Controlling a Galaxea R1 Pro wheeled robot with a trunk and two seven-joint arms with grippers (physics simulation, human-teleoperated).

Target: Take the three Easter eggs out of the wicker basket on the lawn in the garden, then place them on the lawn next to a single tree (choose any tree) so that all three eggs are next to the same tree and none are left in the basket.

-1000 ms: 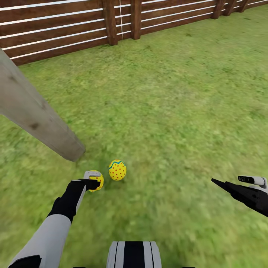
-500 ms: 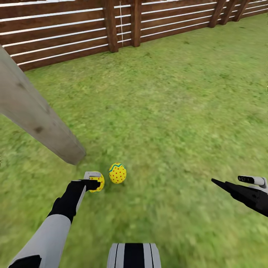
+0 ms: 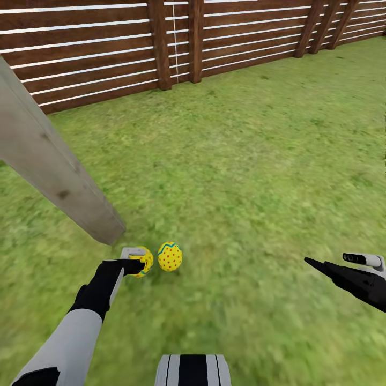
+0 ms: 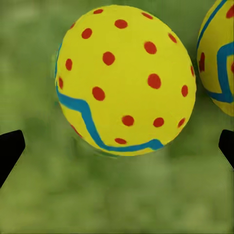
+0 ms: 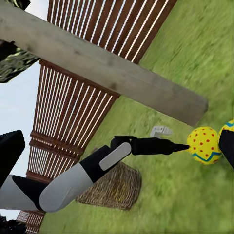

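Left gripper (image 3: 134, 259): black fingers (image 4: 10, 148) spread wide, tips standing clear on either side of a yellow Easter egg with red dots and a blue zigzag band (image 4: 126, 80); no contact visible, nothing held. In the head view this egg (image 3: 143, 260) lies on the grass just beyond the gripper tip, with a second yellow red-dotted egg with a blue zigzag band (image 3: 170, 256) just beside it; whether the two touch cannot be told. Right gripper (image 3: 343, 266): raised over open grass well apart from the eggs, dark fingers (image 5: 10, 150) parted at the edges of the right wrist view, holding nothing. Straight pale grey-brown tree trunk (image 3: 53, 171): smooth, square-edged, its base meeting the ground near both eggs. Mottled green lawn (image 3: 252, 177): flat, wide, soft-textured. Brown horizontal-slat wooden fence (image 3: 107, 48): upright posts, light gaps between slats, bounding the far side of the grass. Brown woven wicker basket (image 5: 114, 187): round, tapering, standing on the lawn behind the left arm in the right wrist view, apart from the eggs; its contents cannot be made out.
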